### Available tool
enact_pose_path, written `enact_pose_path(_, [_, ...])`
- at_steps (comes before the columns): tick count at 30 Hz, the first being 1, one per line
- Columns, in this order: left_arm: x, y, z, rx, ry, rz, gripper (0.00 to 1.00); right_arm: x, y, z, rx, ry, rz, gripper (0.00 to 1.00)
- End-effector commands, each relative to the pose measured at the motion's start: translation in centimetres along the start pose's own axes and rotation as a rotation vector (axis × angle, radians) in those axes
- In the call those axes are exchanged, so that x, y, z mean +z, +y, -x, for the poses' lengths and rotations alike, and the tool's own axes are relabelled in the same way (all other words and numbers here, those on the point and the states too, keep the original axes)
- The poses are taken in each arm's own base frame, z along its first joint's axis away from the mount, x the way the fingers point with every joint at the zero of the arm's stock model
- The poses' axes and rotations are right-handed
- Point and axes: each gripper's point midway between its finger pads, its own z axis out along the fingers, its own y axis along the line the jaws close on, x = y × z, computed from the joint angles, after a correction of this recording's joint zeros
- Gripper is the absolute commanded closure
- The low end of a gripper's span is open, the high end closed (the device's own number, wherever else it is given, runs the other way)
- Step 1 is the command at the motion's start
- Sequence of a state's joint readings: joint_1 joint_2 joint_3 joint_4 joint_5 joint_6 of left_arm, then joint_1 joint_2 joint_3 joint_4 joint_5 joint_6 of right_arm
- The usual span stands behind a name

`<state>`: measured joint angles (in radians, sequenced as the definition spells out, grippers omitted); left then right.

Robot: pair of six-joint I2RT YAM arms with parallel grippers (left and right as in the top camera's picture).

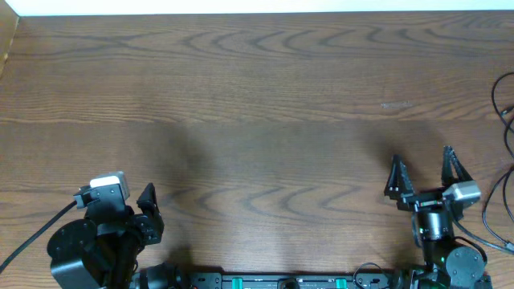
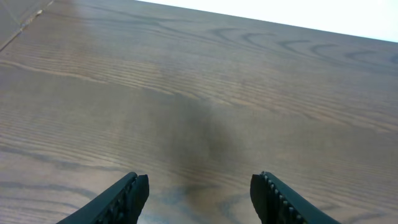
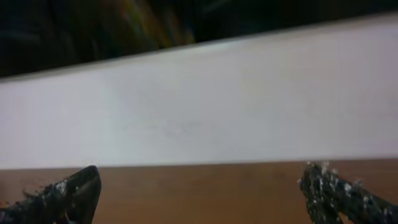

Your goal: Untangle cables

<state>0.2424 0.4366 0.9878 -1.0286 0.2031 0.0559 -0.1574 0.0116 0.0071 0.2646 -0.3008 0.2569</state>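
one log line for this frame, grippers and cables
left gripper open, empty | right gripper open, empty | thin black cords at far right, untouched, unclear whose | no white cable in view

counter (image 1: 265,96) — brown wood grain | far edge — white band (image 3: 199,112) | above band: dark, blurred | light: soft, diffuse

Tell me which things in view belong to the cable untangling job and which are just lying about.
Job:
- left claw, open
- right claw, open
- thin black cords at the table's right edge, possibly the cables, mostly cut off; no white one shows

Not the job:
- wooden table
- thick black lead on the left arm
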Motion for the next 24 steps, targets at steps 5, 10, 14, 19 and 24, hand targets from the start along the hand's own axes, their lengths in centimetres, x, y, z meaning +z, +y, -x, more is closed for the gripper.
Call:
enact_pose_path(5, [0.0,0.2,0.0,-0.01,-0.002,0.01,0.42,-1.0,-2.8,-6.3,0.087,0.24,-0.159,0.01])
enact_pose_path(10, [0.0,0.2,0.0,-0.011,-0.002,0.009,0.42,-1.2,-2.9,-7.4,0.11,0.285,-0.168,0.01])
enact_pose_path(14, [0.0,-0.4,0.0,-0.01,-0.002,-0.024,0.42,-1.3,-3.0,-7.4,0.109,0.285,-0.173,0.01])
enact_pose_path(19, [0.0,-1.0,-0.1,-0.011,0.0,-0.057,0.41,-1.3,-3.0,-7.4,0.109,0.285,-0.173,0.01])
enact_pose_path(24, [0.9,-4.5,-0.3,-0.016,-0.005,-0.281,0.41,-1.3,-3.0,-7.4,0.109,0.285,-0.173,0.01])
